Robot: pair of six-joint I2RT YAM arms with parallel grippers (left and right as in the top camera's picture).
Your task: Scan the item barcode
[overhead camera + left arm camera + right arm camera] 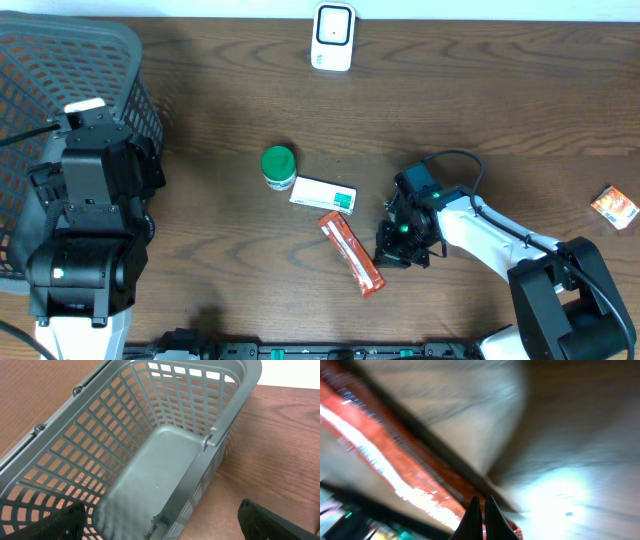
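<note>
The long orange-red foil packet [351,253] is lying diagonally on the brown wooden counter [480,110], just beside the right gripper [482,507], jaws clenched and empty; the left gripper [167,522], jaws released, is hovering well apart.

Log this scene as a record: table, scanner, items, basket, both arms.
surface: wooden table
scanner: white, far edge, centre, nothing at it
mid-table: green-lidded jar, white box, red packet, all lying on the wood
stray: orange packet near the right edge
basket: grey, far left, nothing seen inside
left gripper: fingers wide apart above the basket, holding nothing
right gripper: fingers shut, tips at the red packet; grip unclear
</note>
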